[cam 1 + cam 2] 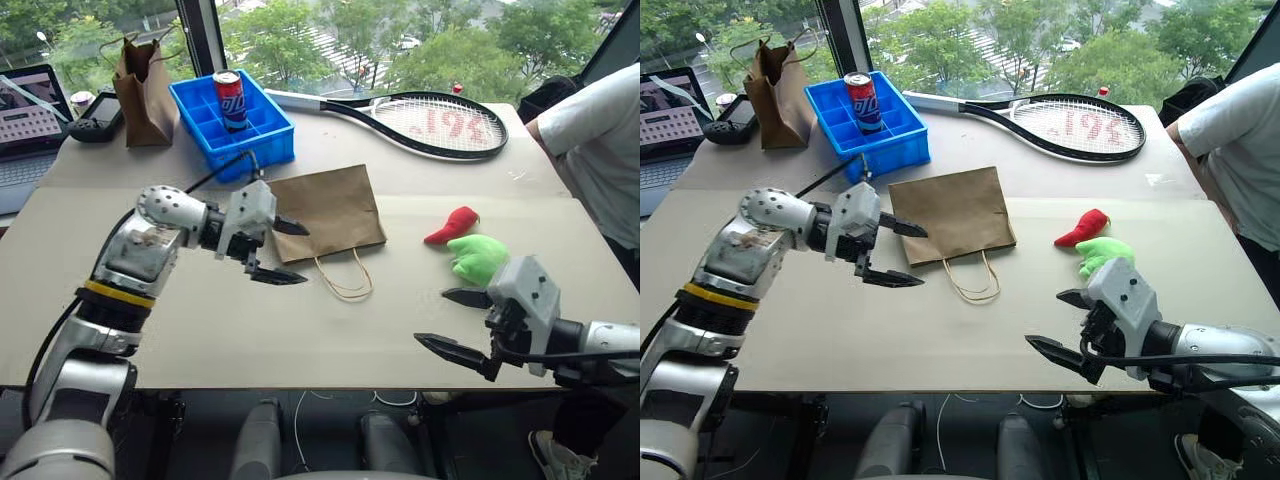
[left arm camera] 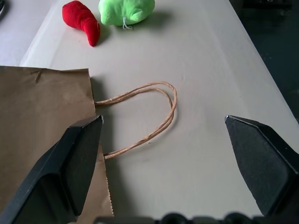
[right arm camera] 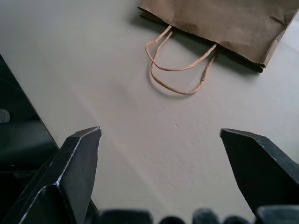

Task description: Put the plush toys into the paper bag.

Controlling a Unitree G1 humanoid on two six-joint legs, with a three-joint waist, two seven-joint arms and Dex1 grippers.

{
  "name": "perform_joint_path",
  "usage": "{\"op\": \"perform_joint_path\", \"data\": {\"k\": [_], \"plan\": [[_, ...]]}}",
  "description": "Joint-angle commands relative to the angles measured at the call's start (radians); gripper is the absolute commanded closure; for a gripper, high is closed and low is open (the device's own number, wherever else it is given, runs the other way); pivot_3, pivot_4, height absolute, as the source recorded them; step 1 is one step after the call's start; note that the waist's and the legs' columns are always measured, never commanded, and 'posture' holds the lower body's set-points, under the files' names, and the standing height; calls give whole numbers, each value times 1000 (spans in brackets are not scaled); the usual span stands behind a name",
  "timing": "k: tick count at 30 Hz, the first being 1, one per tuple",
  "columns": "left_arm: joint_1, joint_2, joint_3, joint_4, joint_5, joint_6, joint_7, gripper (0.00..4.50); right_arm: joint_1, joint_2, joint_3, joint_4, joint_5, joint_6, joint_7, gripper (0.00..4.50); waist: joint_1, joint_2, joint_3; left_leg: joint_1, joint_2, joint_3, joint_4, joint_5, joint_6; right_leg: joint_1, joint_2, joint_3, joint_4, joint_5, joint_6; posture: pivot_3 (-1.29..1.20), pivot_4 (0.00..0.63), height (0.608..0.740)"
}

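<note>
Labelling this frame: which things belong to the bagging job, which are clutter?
Job:
- red chili-shaped plush toy
- bright green lumpy plush toy
- wide flat brown kraft paper bag with twine handles

Clutter:
- blue plastic compartment tray
- red drink can
- black tennis racket
- narrow upright dark brown paper bag
- laptop

A pale beige table (image 1: 200, 330) carries everything. Near its centre the paper bag (image 1: 335, 212) lies flat, twine handles toward six o'clock. At three o'clock of it lie the red plush toy (image 1: 452, 225) and green plush toy (image 1: 476, 257), touching. At twelve o'clock lies a tennis racket (image 1: 420, 122); at eleven stands a blue bin (image 1: 262, 138), with a darker bag (image 1: 145, 95), a controller (image 1: 95, 122) and a laptop (image 1: 30, 130) around ten.
</note>
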Motion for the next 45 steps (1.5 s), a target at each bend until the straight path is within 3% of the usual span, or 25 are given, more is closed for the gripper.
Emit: {"op": "perform_joint_path", "data": {"k": [1, 9, 13, 18, 22, 33, 42, 45], "plan": [[-84, -90, -65, 172, 126, -213, 6, 13, -55, 63, 67, -39, -10, 39, -141, 2, 0, 0, 0, 0, 0, 0, 0, 0, 0, 0, 0, 0, 0, 1, -1, 0, 150, 739], [-171, -230, -111, 465, 268, -439, 38, 13, -67, 154, 106, -77, -19, 74, -291, 2, -2, 0, 0, -7, 0, -5, 0, 1, 2, -3, 3, 0, 1, 6, 5, 0, 150, 739], [-205, -275, -94, 562, 293, -470, 56, 1076, -32, 155, 80, -85, -27, 68, -309, 0, -2, 0, 0, -7, -1, -6, 1, 1, 2, -3, 3, 0, 1, 6, 4, 0, 150, 739], [-207, -295, -54, 575, 270, -477, 53, 2926, 0, 155, 66, -87, -31, 56, -310, 0, -2, 0, 0, -7, -1, -6, 2, 1, 2, -2, 3, 0, 2, 5, 2, 0, 150, 739], [-196, -280, 1, 515, 208, -369, 1, 4371, 33, 156, 44, -80, -47, 44, -303, 0, -3, 0, 0, -7, 0, -7, 2, 1, 2, -2, 4, 0, 3, 5, 2, 0, 150, 739], [-202, -269, 187, 199, 11, 195, 107, 4453, -72, 268, -96, 238, -215, -36, -394, 0, -9, 1, 0, -7, -1, -8, 4, 2, 4, -1, 5, 0, 4, 7, 4, 0, 150, 739], [-226, -265, 228, 72, -32, 339, 223, 4453, -254, 319, 68, 654, -399, -194, -329, 0, -25, 2, 0, -6, 0, -9, 3, 3, 4, -1, 7, 0, 4, 9, 7, 0, 150, 739], [-247, -263, 245, 70, -43, 352, 258, 4500, -270, 356, 111, 751, -436, -241, -297, 713, -26, 2, 0, -6, 0, -10, 3, 3, 4, -2, 7, 0, 5, 9, 7, 0, 150, 739]]}}
